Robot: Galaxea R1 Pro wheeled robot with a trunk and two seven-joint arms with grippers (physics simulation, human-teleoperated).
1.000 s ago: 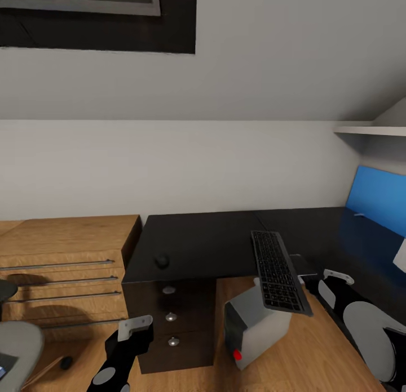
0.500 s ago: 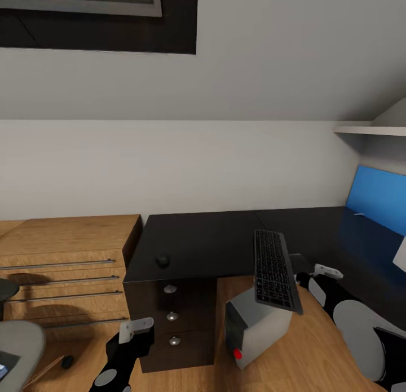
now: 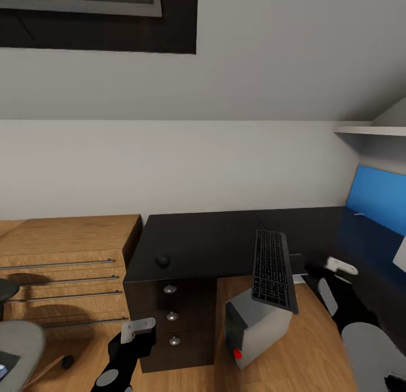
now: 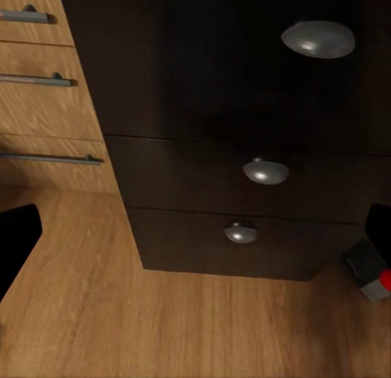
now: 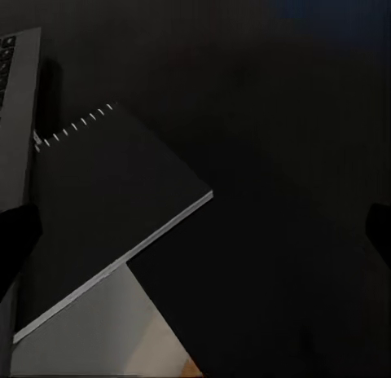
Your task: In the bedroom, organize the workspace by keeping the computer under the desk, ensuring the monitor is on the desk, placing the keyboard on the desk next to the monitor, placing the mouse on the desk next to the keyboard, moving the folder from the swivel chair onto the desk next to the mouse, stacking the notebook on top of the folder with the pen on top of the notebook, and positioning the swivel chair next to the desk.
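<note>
The dark keyboard (image 3: 273, 271) lies tilted across the black desk's (image 3: 197, 237) front edge, its near end over the grey computer tower (image 3: 256, 324) on the floor. My right gripper (image 3: 331, 278) is just right of it, open; in the right wrist view its fingertips (image 5: 16, 235) stand wide apart over a black spiral notebook (image 5: 114, 207), with the keyboard (image 5: 15, 109) beside it. A black mouse (image 3: 163, 261) sits on the desk's left part. The blue monitor (image 3: 376, 197) stands at the right. My left gripper (image 3: 135, 331) hangs open, low before the desk drawers (image 4: 244, 191).
A wooden dresser (image 3: 62, 268) with bar handles adjoins the desk on the left. The grey swivel chair (image 3: 20, 341) is at the lower left. A white shelf (image 3: 366, 130) juts from the right wall. Wooden floor (image 3: 316, 352) lies around the computer.
The keyboard's near end has swung a little to the left. My right gripper has drawn off to the right and its forearm has dropped lower. The left arm has barely moved.
</note>
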